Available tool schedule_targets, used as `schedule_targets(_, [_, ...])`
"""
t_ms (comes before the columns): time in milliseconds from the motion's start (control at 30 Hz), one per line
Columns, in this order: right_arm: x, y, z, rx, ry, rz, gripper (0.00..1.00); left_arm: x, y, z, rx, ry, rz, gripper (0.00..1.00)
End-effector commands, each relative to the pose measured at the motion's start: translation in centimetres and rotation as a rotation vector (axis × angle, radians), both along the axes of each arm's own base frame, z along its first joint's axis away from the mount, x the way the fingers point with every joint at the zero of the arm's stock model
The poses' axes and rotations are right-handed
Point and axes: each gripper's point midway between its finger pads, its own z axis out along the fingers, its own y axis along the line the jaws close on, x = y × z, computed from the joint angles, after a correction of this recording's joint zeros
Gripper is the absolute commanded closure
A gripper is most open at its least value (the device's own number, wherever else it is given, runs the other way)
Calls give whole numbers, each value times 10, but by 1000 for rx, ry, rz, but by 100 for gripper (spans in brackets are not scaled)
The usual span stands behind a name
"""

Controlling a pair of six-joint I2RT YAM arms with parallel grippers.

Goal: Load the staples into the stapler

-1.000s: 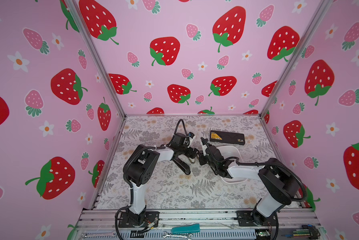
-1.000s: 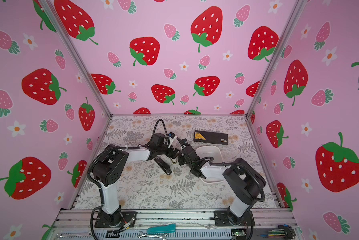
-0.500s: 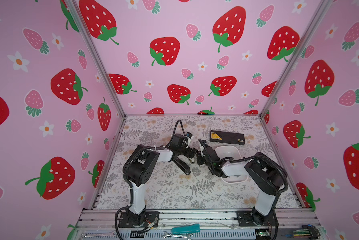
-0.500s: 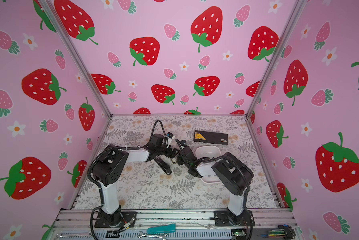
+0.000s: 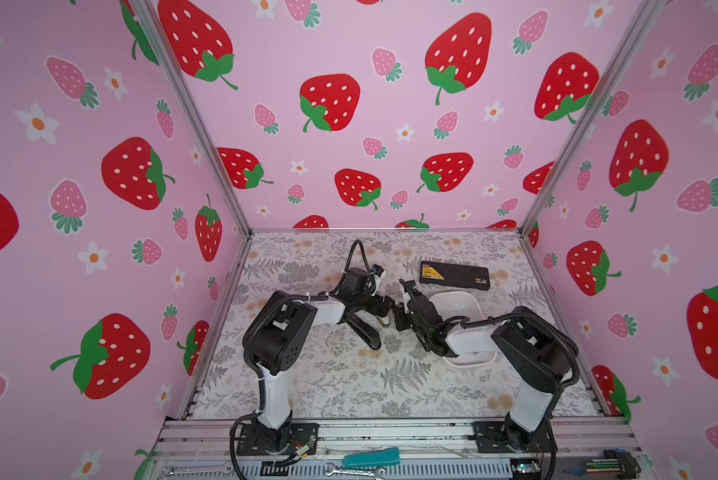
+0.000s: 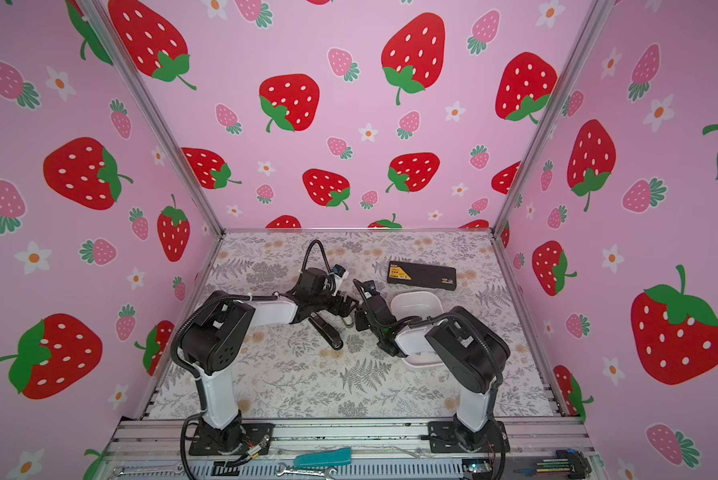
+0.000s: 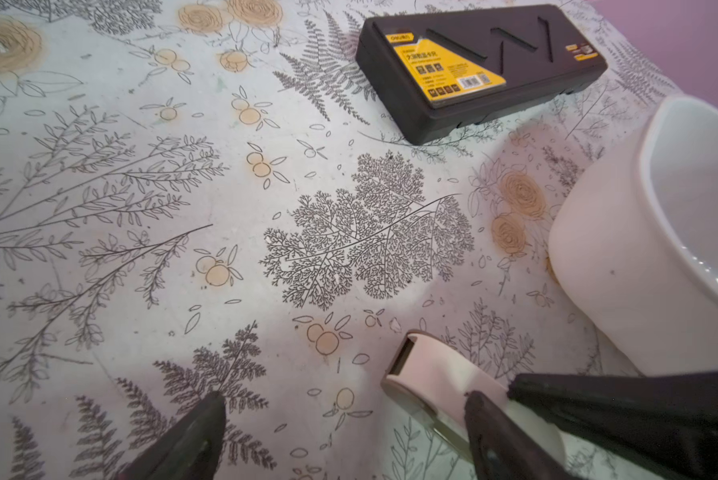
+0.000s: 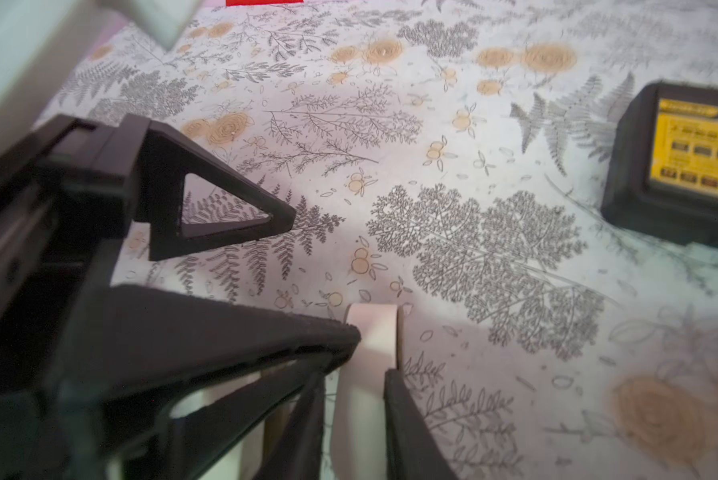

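The stapler [image 7: 432, 372] is small and pale pink and lies on the floral table mat at mid-table, seen in both top views [image 5: 384, 323]. My left gripper [image 7: 347, 401] is wide open over the mat, one finger [image 7: 488, 419] against the stapler's side. My right gripper [image 8: 355, 374] reaches in from the opposite side. Its jaws are narrowly parted astride the stapler [image 8: 370, 336], with a thin gap on one side. The two grippers [image 5: 384, 309] [image 5: 399, 318] meet tip to tip. The staples show in no view.
A black case with a yellow label [image 5: 455, 275] [image 7: 473, 66] lies behind the grippers. A white dish [image 5: 453, 296] [image 7: 656, 166] sits partly under the right arm. A black stapler-like thing [image 5: 363, 331] lies by the left gripper. A teal tool [image 5: 370, 457] rests on the front rail.
The right gripper's jaws have parted slightly around the stapler. The right arm's elbow swung left, then edged back right. The left arm has hardly moved.
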Motion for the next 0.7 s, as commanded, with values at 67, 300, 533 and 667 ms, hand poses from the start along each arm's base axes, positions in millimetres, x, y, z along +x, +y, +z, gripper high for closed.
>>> schedule_targets(67, [15, -8, 66, -33, -37, -81, 45, 11, 11, 63, -35, -63, 95, 7])
schedule_targets(300, [61, -93, 156, 46, -153, -348, 1, 3, 59, 136, -71, -197, 335, 6])
schedule_targets(533, [69, -302, 154, -81, -320, -804, 1, -17, 145, 142, 168, -385, 585, 1])
schedule_targets(667, [42, -370, 125, -248, -415, -978, 1, -31, 211, 129, 273, -428, 769, 1])
